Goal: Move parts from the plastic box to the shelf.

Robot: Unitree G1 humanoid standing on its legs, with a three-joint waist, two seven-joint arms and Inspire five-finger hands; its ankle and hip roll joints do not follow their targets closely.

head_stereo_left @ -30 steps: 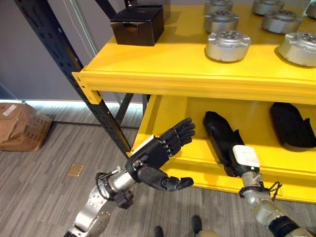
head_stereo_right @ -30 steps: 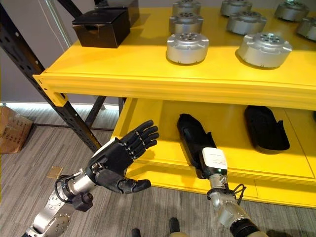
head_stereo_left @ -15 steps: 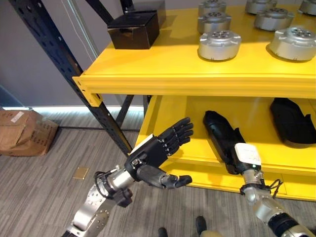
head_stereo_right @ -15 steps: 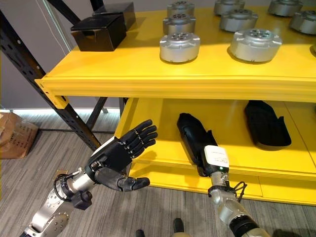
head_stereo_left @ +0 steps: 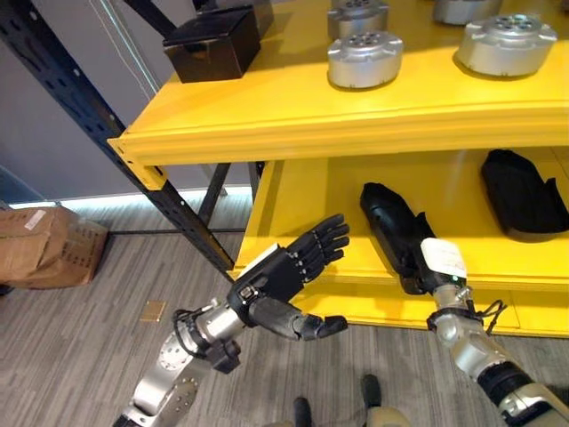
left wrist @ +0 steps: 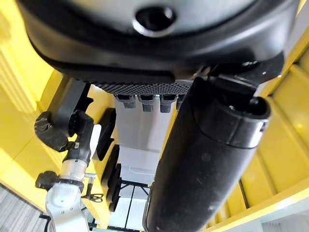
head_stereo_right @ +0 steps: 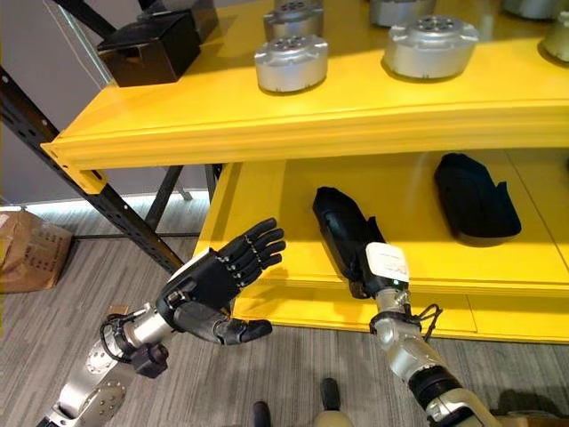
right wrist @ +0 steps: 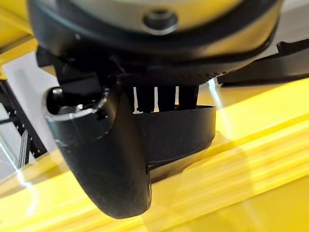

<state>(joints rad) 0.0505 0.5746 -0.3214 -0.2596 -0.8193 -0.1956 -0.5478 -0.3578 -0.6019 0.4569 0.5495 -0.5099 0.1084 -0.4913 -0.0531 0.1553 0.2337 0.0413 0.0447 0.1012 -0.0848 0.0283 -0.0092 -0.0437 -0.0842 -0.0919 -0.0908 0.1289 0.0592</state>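
Yellow shelf point(head_stereo_right: 267, 124) with two levels on a dark perforated upright point(head_stereo_right: 80, 169). Upper level: a black box point(head_stereo_right: 147, 46) at its left end, and silver round parts, one point(head_stereo_right: 290, 62) near the front edge, another point(head_stereo_right: 428, 46) to its right.

Lower level: a black part point(head_stereo_right: 342, 227) is held over the front lip; a second black part point(head_stereo_right: 474, 196) lies further right, well apart from the first.

Left hand point(head_stereo_right: 213, 285) hangs in front of the lower level's left end, fingers straight and spread, thumb out, holding nothing.

Right hand point(head_stereo_right: 385, 267) is at the near end of the first black part, gripping it.

A cardboard box point(head_stereo_right: 31, 249) sits on the grey floor at left.
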